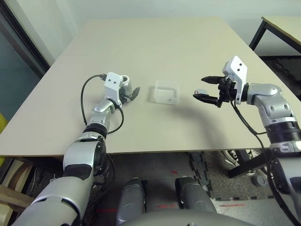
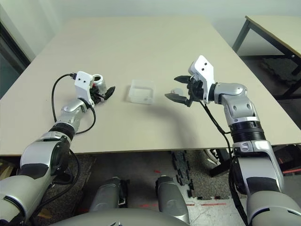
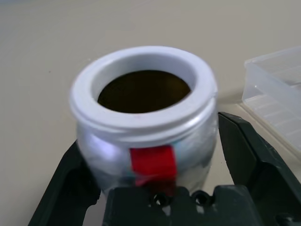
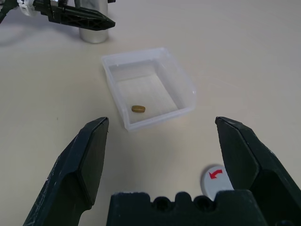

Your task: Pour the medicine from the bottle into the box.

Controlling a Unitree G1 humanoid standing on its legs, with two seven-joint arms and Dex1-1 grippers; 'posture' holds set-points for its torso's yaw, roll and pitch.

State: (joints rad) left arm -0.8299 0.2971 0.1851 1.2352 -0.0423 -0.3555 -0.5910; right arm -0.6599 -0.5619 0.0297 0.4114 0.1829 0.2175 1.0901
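Bottle (image 3: 146, 134) upright and uncapped at the box's nine o'clock; release in hand, by my judgement.
Left claw (image 3: 150, 131) stands wide around the bottle; back it straight out toward six o'clock, low and level, lest a finger tip the bottle. Right claw (image 4: 162, 120) wide, empty. Count: one bottle, one box (image 4: 183, 89) with one pill (image 4: 138, 108) inside, one cap (image 4: 216, 181) at its three o'clock.

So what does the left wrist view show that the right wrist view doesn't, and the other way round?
Left wrist only: the silver bottle's white open mouth and red label patch.
Right wrist only: a small brown pill and a round white cap with a red arrow.
Both: the silver bottle and the clear plastic box.
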